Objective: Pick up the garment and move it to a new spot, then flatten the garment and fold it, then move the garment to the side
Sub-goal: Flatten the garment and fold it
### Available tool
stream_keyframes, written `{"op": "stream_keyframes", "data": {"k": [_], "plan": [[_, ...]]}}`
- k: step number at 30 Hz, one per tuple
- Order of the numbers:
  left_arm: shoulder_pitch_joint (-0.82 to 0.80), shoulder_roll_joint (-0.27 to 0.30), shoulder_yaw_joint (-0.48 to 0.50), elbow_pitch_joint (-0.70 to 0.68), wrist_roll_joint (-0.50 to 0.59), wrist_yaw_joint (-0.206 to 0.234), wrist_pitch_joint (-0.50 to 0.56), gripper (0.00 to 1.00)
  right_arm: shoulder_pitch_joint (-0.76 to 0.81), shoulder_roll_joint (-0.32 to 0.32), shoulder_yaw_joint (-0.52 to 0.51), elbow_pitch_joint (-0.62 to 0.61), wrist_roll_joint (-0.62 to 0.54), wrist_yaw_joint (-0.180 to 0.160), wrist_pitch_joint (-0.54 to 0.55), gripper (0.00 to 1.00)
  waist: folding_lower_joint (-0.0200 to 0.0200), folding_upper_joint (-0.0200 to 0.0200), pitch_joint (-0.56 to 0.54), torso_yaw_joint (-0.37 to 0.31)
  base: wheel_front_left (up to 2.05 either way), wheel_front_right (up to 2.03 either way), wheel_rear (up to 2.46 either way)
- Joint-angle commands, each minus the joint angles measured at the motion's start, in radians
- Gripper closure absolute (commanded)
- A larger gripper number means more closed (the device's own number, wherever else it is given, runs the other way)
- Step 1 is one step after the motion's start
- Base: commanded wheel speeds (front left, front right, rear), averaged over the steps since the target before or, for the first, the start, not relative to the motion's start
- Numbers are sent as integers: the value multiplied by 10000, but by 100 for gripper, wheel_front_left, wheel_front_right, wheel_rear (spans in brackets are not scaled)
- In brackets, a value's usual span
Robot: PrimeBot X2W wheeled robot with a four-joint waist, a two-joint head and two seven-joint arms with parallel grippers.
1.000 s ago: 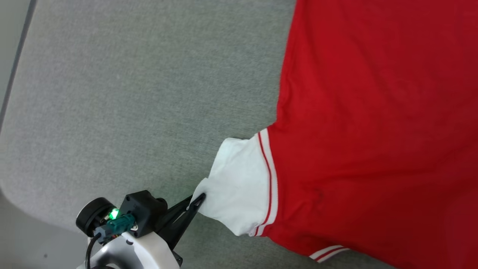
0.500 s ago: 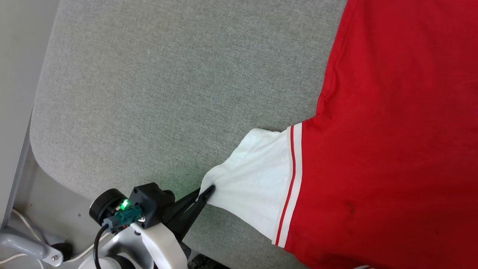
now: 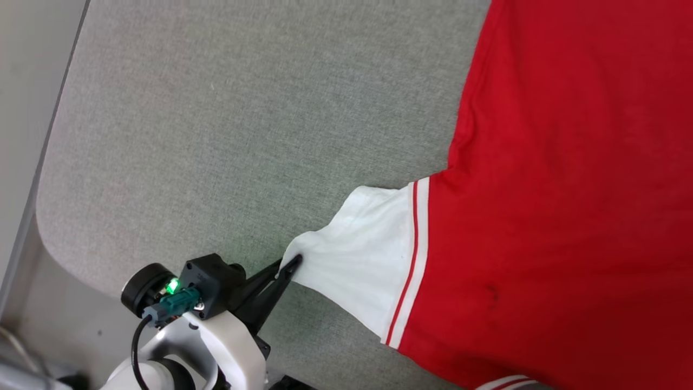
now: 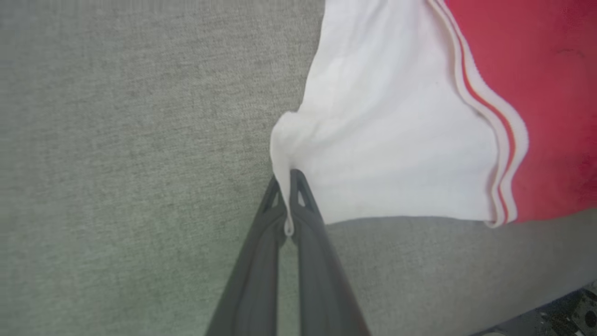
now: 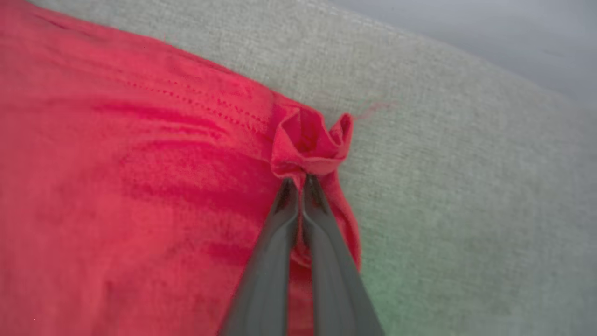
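Since a second ago the white sleeve (image 3: 360,260) has drawn taut toward the left gripper (image 3: 291,264), pinched shut on its cuff. The right gripper (image 5: 298,179) is clamped on a bunched hem corner (image 5: 310,140). The red T-shirt (image 3: 568,189) lies on the grey fabric surface (image 3: 216,135); it looks light, limp and stretchy, so corners are probably the best hold.

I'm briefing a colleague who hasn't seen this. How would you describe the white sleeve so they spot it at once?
On the grey surface lies the red garment, over the right side of the head view. From its left edge a white sleeve juts toward the lower left. Unlike the red body, it is white past a striped band, its corner pinched by the left gripper.
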Motion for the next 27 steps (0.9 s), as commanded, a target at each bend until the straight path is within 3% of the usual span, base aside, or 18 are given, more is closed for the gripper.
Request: {"op": "stream_keyframes", "data": {"k": [1, 12, 16, 27], "plan": [[-40, 53, 95, 0, 22, 68, -64, 100, 800, 36, 28, 445, 48, -13, 73, 100, 0, 0, -411, -309, 0, 0, 0], [480, 401, 435, -29, -236, 537, 145, 100, 3029, 576, 254, 574, 925, -12, -718, 100, 0, 0, -2385, -1654, 0, 0, 0], [924, 618, 532, 86, -254, 867, 216, 100, 4477, 981, 180, -94, 1781, -12, -1156, 100, 0, 0, -3360, -2332, 0, 0, 0], [1722, 645, 743, -10, -444, 1429, 60, 100, 7359, 1158, -467, -1896, 2320, -12, -930, 100, 0, 0, -4451, -3147, 0, 0, 0]]}}
